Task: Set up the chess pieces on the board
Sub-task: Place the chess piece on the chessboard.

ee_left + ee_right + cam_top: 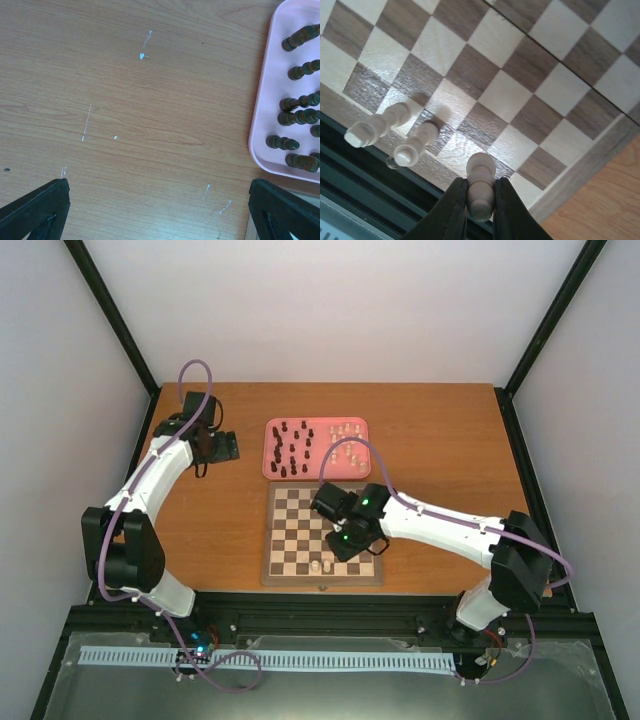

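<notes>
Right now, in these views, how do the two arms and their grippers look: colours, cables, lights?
Both the left arm and the right arm have white links with bulky black joints, and a purple cable loops along each. Small green lights glow near the right wrist. The grippers' fingers are black and tapering.
</notes>
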You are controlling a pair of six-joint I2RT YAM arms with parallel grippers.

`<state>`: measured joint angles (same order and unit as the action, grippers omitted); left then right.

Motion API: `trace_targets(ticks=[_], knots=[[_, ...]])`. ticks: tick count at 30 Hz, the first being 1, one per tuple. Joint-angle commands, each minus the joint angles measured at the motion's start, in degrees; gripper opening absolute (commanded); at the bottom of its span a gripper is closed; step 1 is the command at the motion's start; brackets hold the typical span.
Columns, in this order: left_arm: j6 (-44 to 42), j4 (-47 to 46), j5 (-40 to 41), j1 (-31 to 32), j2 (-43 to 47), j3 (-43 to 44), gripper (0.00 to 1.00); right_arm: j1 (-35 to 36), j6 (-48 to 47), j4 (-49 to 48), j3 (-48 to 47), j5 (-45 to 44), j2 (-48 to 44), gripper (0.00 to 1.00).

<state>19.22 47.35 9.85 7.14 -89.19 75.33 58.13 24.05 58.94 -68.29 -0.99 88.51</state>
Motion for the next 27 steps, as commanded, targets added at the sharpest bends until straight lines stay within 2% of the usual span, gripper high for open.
trace_targets(ticks=[1, 16, 27], knots=[[-0.9, -1.0, -0.7, 0.2, 0.4, -0.1, 1.00, 2.3, 1.6, -1.8, 0.2, -0.4, 1.4, 0.09], [-1.0, -1.6, -0.6, 0.2, 0.5, -0.3, 1.00, 5.9, 3.6, -1.4, 1.4, 1.4, 3.5, 0.09], [-0.9, -1.9, -1.1, 0.2, 1.4, -1.4, 1.00, 6.4, 5.3, -4.6, 5.1, 0.8, 4.0, 0.09]])
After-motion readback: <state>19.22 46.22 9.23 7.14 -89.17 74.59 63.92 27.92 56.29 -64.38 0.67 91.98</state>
